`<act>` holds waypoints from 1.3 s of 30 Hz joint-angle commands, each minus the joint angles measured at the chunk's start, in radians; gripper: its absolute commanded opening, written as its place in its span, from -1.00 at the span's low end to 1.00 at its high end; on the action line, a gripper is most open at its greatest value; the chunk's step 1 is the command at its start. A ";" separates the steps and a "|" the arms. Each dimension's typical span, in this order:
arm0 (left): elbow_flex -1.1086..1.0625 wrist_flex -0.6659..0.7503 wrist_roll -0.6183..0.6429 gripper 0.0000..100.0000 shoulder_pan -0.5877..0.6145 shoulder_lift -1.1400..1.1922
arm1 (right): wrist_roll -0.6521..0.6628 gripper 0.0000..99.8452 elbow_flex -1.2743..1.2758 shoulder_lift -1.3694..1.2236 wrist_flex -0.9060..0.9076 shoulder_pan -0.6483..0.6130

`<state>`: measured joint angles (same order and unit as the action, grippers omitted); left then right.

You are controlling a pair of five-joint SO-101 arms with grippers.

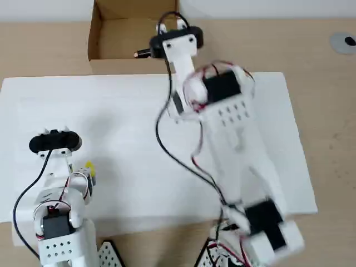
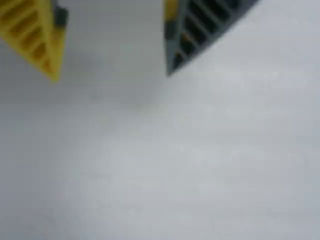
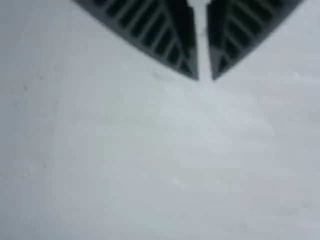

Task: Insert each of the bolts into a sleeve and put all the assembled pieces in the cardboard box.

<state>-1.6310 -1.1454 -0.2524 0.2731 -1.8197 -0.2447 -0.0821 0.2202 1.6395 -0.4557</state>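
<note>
From above, the open brown cardboard box (image 1: 92, 39) stands at the far edge of the white paper sheet (image 1: 111, 111). The right arm (image 1: 233, 133) stretches to the box's front wall, where a small dark rod-shaped piece (image 1: 142, 54) lies just beside its wrist.

The left wrist view shows the left gripper (image 2: 110, 75) spread wide over the sheet.

In the right wrist view the right gripper (image 3: 205, 77) is nearly pressed together, with nothing between its fingers.
</note>
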 commanded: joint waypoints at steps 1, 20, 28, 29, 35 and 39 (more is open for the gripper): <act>0.006 -0.002 0.000 -0.70 -0.015 -0.002 | -0.008 -0.98 0.294 0.288 -0.100 0.022; 0.002 0.005 -0.006 -0.70 -0.006 -0.002 | 0.123 -0.98 1.248 1.075 -0.618 0.168; 0.002 0.005 -0.006 -0.70 -0.006 -0.002 | 0.178 -0.98 1.511 1.322 -0.664 0.170; 0.002 0.005 -0.006 -0.70 -0.006 -0.002 | 0.178 -0.98 1.537 1.360 -0.672 0.170; 0.002 0.005 -0.006 -0.70 -0.006 -0.002 | 0.259 -0.98 1.712 1.584 -0.684 0.171; 0.002 0.005 -0.006 -0.70 -0.006 -0.002 | 0.265 -0.98 1.771 1.702 -0.667 0.166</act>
<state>-1.6341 -1.1454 -0.2524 0.2731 -1.8197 0.0115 1.6747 1.7990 0.9735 -0.2946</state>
